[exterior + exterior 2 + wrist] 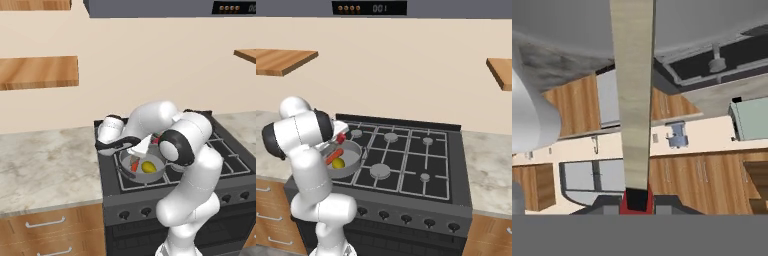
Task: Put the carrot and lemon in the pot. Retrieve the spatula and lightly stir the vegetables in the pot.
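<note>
Beige wall and wooden shelves (39,72) backed a black gas stove (406,155) set between marbled countertops (47,167), with a range hood (165,7) overhead. On the stove's front left burner sat the grey pot (145,172), and inside it lay the orange-red carrot (334,156) and the yellow lemon (148,166), close beside each other. In the left base view the carrot was partly hidden under the hand.

Over the pot the white arm (192,165) bent down, its wrist above the rim. The gripper (637,202) was closed on the spatula (633,95): in the hand view the red handle sat pinched between the two dark fingertips and the flat pale blade ran straight up the picture from them. In the right base view a bit of that red handle showed just above the pot's far rim, beside the arm. Beyond the blade the hand view showed wooden cabinets (712,182) and a sink (712,65), tilted with the hand.
</note>
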Controlling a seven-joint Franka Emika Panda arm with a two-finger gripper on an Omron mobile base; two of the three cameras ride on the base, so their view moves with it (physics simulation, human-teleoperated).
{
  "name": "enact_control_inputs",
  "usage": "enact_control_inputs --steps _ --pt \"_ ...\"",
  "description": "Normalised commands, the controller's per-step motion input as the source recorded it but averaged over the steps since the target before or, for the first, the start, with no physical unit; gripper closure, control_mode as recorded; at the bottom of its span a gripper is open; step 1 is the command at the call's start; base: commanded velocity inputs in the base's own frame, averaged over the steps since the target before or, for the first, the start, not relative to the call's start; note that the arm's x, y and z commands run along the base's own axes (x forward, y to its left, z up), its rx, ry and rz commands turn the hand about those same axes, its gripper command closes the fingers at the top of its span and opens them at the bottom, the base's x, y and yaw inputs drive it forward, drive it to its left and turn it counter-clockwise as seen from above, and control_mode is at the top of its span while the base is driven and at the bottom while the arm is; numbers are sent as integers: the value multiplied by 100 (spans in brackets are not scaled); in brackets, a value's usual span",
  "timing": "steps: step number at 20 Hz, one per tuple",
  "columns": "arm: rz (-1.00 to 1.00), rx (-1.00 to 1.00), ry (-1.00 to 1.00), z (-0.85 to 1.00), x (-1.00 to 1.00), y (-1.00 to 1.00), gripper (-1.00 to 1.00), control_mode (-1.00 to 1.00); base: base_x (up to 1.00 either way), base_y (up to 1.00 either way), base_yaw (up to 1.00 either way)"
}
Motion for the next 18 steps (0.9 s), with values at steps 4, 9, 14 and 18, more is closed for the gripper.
enact_control_inputs --steps 4,9,14,18 --pt "3 0 10 -51 9 9 100 -100 0 0 0" --pt "3 0 27 -20 -1 -4 100 -100 0 0 0" --pt "0 -3 34 0 -11 -30 100 -100 0 0 0" --pt "0 0 22 0 -24 -28 100 -100 0 0 0"
